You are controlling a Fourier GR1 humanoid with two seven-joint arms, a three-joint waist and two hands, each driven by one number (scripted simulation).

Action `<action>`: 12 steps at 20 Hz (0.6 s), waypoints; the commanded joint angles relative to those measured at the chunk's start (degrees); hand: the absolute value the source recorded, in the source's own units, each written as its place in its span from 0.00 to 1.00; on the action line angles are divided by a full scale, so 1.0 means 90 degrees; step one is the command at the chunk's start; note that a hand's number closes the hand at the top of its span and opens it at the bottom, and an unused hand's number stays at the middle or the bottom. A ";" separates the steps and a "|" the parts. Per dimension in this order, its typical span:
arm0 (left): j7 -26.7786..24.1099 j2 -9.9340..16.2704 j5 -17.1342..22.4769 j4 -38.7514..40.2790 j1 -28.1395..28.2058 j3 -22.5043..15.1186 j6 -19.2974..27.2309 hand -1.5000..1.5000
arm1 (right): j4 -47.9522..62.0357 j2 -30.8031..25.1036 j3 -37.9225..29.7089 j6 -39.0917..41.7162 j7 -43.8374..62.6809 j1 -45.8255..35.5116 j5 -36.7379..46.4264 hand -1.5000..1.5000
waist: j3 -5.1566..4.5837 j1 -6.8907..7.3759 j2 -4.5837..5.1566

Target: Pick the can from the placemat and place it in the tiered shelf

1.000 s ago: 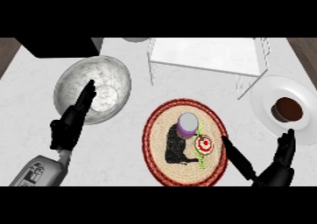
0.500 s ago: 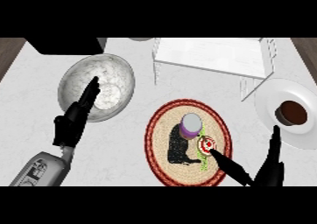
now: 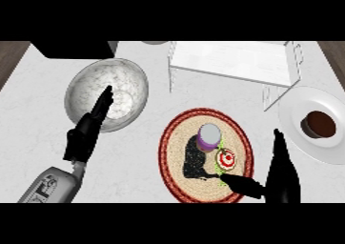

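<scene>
The robot's right hand enters from the lower right, spread wide and holding nothing: its thumb points left across the near rim of the round woven placemat, while its fingers stand straight up just beside the mat's right edge. The can, purple with a pale top, stands upright near the middle of the placemat, a little beyond and to the left of the hand, not yet touched. Just in front of the can lies a small red and white pattern on the mat. Behind the mat stands the white tiered shelf, where the can should go. To the right, a white plate carries a dark brown item. The left hand rests open over the counter at the left, fingers straight, reaching over the rim of a grey marbled bowl. The likely risk: closing in from low and to one side, the thumb could nudge the can and tip it, or drag the mat along.
</scene>
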 commanded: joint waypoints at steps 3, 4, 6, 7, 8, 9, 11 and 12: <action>0.0148 0.0060 0.0080 0.0070 -0.0109 0.0147 -0.0140 0.50 | -0.0739 0.0676 0.0299 0.2107 0.2514 -0.1240 0.1133 0.00 | 0.0021 -0.0037 -0.0033; -0.0091 -0.0034 0.0114 0.0069 0.0077 0.0156 -0.0166 0.50 | -0.0721 0.0896 0.0471 0.2222 0.2693 -0.1261 0.1430 0.00 | 0.0032 -0.0053 -0.0032; -0.0050 0.0005 -0.0005 0.0034 0.0143 0.0125 -0.0136 0.50 | -0.0653 0.0922 0.0227 0.2571 0.3003 -0.1890 0.1316 0.00 | 0.0044 -0.0028 -0.0021; 0.0016 -0.0117 0.0055 0.0144 -0.0105 0.0196 -0.0141 0.50 | -0.0296 0.0926 0.0349 0.2348 0.3083 -0.2035 0.1318 0.00 | 0.0045 -0.0037 -0.0007; 0.0261 -0.0025 0.0012 -0.0012 -0.0212 0.0192 -0.0139 0.50 | -0.0295 0.0929 0.0213 0.2542 0.3088 -0.2203 0.1280 0.00 | 0.0048 -0.0034 -0.0016; 0.0291 -0.0008 0.0075 0.0052 -0.0260 0.0270 -0.0219 0.50 | -0.0323 0.0932 0.0268 0.2522 0.3091 -0.2203 0.1322 0.00 | 0.0048 -0.0061 -0.0019; 0.0079 -0.0098 -0.0085 0.0157 -0.0172 0.0218 -0.0115 0.50 | -0.0260 0.0935 0.0211 0.2556 0.3096 -0.2436 0.1298 0.00 | 0.0047 -0.0062 -0.0022; 0.0003 -0.0103 -0.0103 0.0180 -0.0133 0.0250 -0.0092 0.50 | -0.0142 0.0937 0.0167 0.2628 0.3097 -0.2552 0.1191 0.00 | 0.0047 -0.0044 -0.0019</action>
